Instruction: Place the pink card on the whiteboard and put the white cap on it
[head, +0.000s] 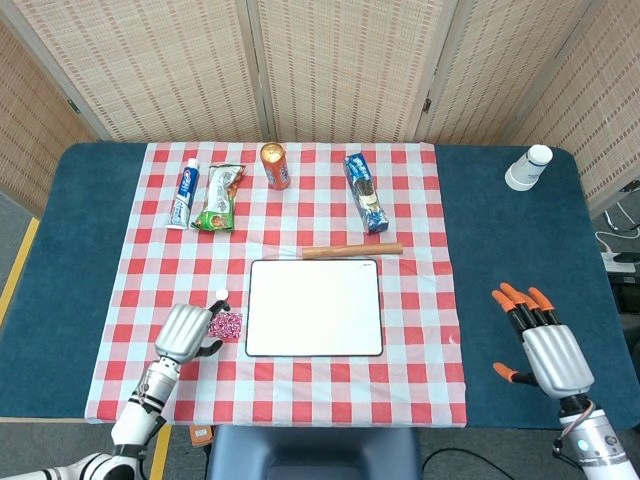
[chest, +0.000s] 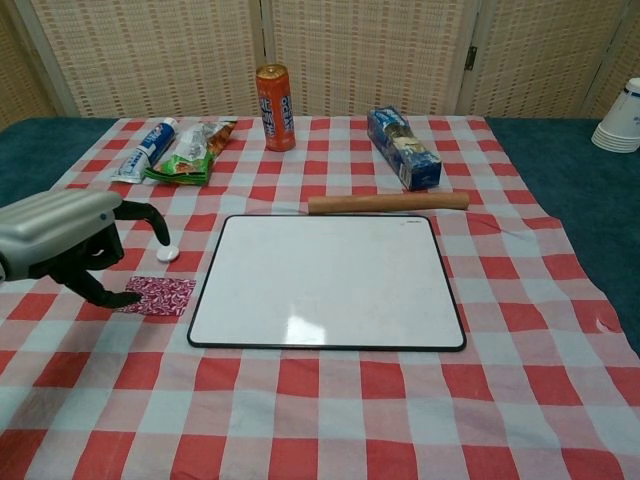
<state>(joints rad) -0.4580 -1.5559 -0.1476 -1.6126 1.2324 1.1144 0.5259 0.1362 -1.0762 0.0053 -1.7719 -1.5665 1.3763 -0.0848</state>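
Paper-thin pink card (chest: 155, 295) lies flat and looks light, flimsy; left hand (chest: 62, 240) hovers fingers spread, empty, best pinching its near edge.

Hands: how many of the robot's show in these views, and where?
2. The left hand hovers over the pink card beside the whiteboard. The right hand is open over the bare blue table, head view only.

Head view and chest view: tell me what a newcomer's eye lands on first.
The white whiteboard lies mid-table on the red-checked cloth. At its left edge, the silver left hand hovers over the pink card, with the white cap just beyond. The orange-tipped right hand hovers open on the far right.
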